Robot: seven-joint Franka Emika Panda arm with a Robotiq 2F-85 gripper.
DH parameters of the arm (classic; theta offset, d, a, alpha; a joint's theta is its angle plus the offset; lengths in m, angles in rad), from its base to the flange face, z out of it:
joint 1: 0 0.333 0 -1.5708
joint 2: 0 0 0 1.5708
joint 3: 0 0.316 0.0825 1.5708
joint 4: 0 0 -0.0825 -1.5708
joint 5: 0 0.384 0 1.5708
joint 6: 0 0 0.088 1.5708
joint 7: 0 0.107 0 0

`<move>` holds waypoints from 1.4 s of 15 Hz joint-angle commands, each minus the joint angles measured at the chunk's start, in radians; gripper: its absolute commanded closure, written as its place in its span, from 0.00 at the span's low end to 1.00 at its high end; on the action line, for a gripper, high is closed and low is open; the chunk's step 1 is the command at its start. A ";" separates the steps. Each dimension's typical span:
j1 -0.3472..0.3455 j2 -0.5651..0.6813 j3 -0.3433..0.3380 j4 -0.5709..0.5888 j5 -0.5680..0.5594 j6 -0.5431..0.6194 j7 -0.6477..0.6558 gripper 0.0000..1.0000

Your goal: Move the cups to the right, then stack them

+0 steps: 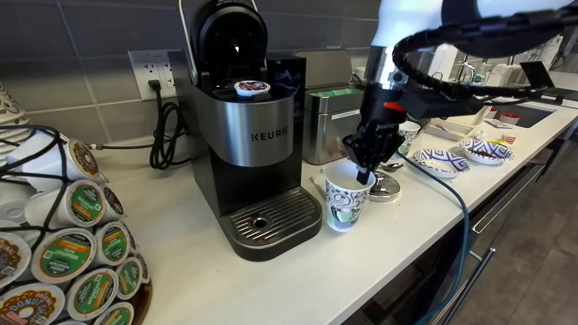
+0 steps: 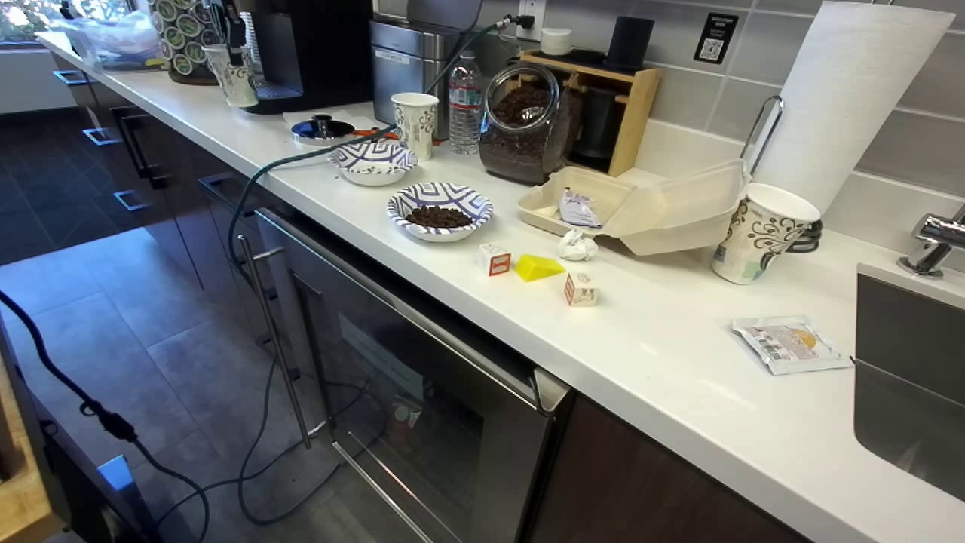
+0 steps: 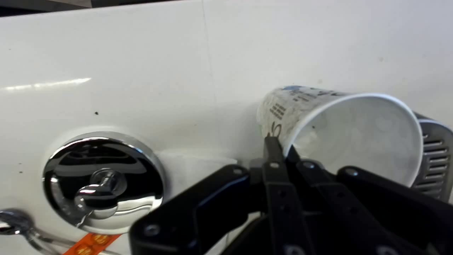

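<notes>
A patterned white paper cup (image 1: 345, 205) is beside the coffee machine's drip tray; it also shows in an exterior view (image 2: 232, 84), leaning slightly. In the wrist view its open mouth and printed side (image 3: 293, 109) show. My gripper (image 3: 281, 145) has one finger inside and one outside the cup, pinching the wall at the rim. The gripper also shows in both exterior views (image 1: 365, 174) (image 2: 238, 56). I cannot tell whether the cup's base touches the counter. A second patterned cup (image 2: 415, 124) stands upright farther along; it is partly hidden behind the gripper in an exterior view (image 1: 408, 133).
The coffee machine (image 1: 248, 131) is beside the held cup. A chrome lid (image 3: 102, 180) and spoons lie near. Two patterned bowls (image 2: 373, 162) (image 2: 441, 211), a cable (image 2: 301, 154), a bottle (image 2: 464, 105) and a bean jar (image 2: 520, 136) follow. A third patterned cup (image 2: 761, 234) stands by the paper towels.
</notes>
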 commanded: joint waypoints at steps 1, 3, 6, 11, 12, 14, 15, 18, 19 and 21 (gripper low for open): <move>-0.062 -0.193 -0.039 -0.177 0.058 0.042 0.059 0.99; -0.106 -0.267 -0.062 -0.232 0.091 0.036 0.076 0.99; -0.191 -0.390 -0.107 -0.319 0.164 0.030 0.058 0.99; -0.224 -0.370 -0.096 -0.273 0.165 0.001 0.038 0.97; -0.222 -0.371 -0.093 -0.275 0.167 0.001 0.038 0.99; -0.261 -0.376 -0.119 -0.265 0.122 0.000 0.098 0.99; -0.283 -0.375 -0.131 -0.258 0.082 0.007 0.148 0.99; -0.350 -0.332 -0.178 -0.191 0.023 -0.006 0.218 0.99; -0.368 -0.309 -0.190 -0.161 0.002 -0.004 0.253 0.99; -0.386 -0.266 -0.204 -0.103 -0.047 0.002 0.335 0.99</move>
